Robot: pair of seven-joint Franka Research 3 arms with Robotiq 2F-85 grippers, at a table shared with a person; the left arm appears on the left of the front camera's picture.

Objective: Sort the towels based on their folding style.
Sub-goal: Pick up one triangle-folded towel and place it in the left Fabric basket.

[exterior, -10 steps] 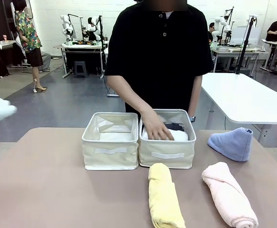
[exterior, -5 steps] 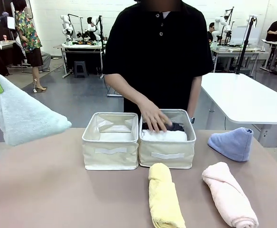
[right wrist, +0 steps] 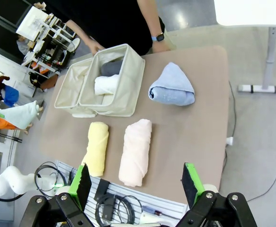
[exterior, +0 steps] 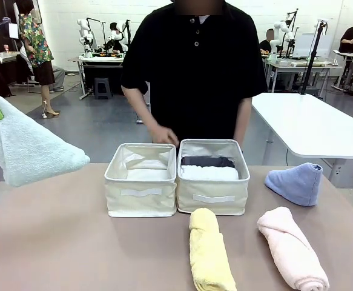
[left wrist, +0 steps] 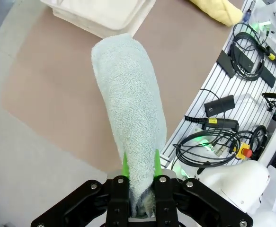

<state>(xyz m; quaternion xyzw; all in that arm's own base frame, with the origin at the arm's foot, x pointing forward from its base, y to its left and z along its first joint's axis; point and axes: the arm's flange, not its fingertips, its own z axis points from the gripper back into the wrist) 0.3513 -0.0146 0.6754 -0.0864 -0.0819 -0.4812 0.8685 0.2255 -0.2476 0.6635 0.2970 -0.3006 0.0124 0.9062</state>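
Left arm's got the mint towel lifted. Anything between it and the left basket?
Nothing visible does. No object lies on the table between the mint green towel and the left basket, and the basket's top is open. The person's hand hangs just behind its far rim, off the path.

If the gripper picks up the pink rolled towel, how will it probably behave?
The pink towel looks like soft terry, so it would probably squash and sag at the ends. Being rolled, it may roll if pushed sideways. Its outer flap could loosen when lifted.
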